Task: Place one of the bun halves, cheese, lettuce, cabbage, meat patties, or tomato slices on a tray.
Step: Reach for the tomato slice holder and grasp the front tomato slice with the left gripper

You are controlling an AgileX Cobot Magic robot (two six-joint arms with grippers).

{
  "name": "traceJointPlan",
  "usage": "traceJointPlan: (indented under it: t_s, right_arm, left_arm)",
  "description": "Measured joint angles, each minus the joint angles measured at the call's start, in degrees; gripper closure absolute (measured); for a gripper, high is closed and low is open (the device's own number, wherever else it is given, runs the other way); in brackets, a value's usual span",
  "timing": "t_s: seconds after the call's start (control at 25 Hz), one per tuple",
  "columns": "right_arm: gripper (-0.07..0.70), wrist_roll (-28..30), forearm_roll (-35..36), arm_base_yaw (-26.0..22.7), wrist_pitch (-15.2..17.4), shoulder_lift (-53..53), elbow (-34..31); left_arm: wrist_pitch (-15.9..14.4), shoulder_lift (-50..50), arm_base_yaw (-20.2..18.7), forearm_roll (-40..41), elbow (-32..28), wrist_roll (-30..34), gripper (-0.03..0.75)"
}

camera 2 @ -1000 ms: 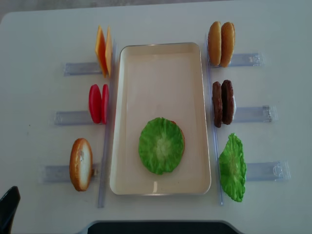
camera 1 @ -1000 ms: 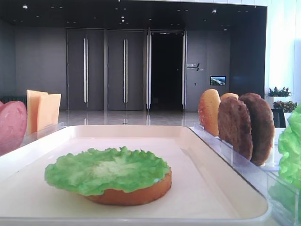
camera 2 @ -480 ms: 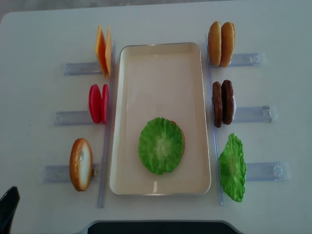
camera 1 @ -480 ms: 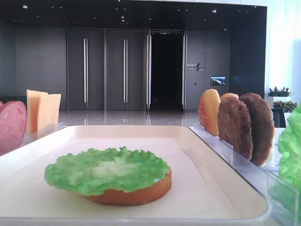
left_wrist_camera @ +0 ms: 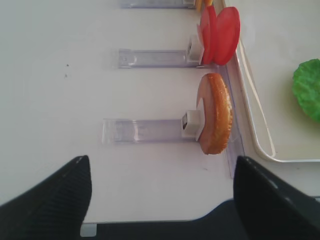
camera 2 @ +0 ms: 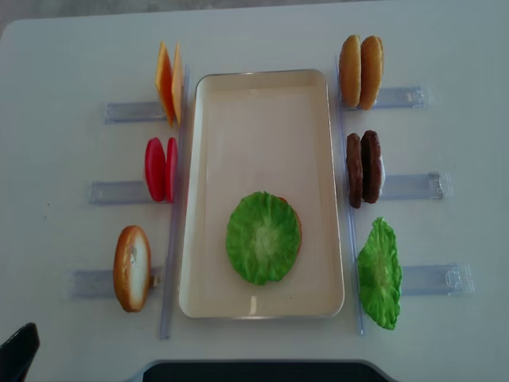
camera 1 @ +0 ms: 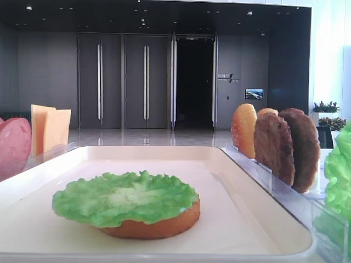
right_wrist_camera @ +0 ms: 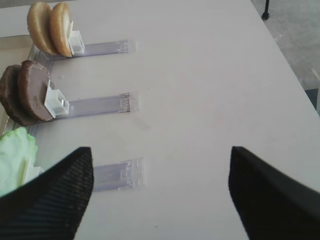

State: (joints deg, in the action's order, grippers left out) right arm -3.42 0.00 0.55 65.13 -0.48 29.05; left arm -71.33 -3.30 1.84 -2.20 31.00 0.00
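On white table [camera 2: 64,56], tray [camera 2: 262,87]; dark doors [camera 1: 123,82] behind.

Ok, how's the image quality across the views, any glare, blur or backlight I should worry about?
Low exterior view: dark hall behind, blown-out window at right; lettuce on the bun half is sharp. Overhead view: even light, a small glint on the tray near its front rim. Both wrist views: soft shadows, with the left gripper and right gripper fingers dark and blurry in the foreground.
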Motion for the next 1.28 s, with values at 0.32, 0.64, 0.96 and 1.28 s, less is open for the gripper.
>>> traceJointPlan:
  t_s: [0.32, 0.64, 0.96, 1.28]
  right_arm:
    - [0.1, 0.0, 0.0, 0.0, -0.1, 0.0, 0.0]
    - [0.1, 0.0, 0.0, 0.0, -0.1, 0.0, 0.0]
    - [0.1, 0.0, 0.0, 0.0, -0.2, 0.0, 0.0]
    - [0.1, 0.0, 0.0, 0.0, -0.2, 0.0, 0.0]
  left_arm:
    - [-0.4, -10.9, 0.0, 2.2, 7.2, -2.4, 0.024]
    - [-0.6, -30.5, 0.0, 3.3, 19.0, -2.4, 0.024]
    - [-0.6, -50.9, 0.0, 7.4, 32.0, -3.1, 0.024]
    - [-0.5, -66.6, 0.0, 7.7, 41.1, -3.9, 0.024]
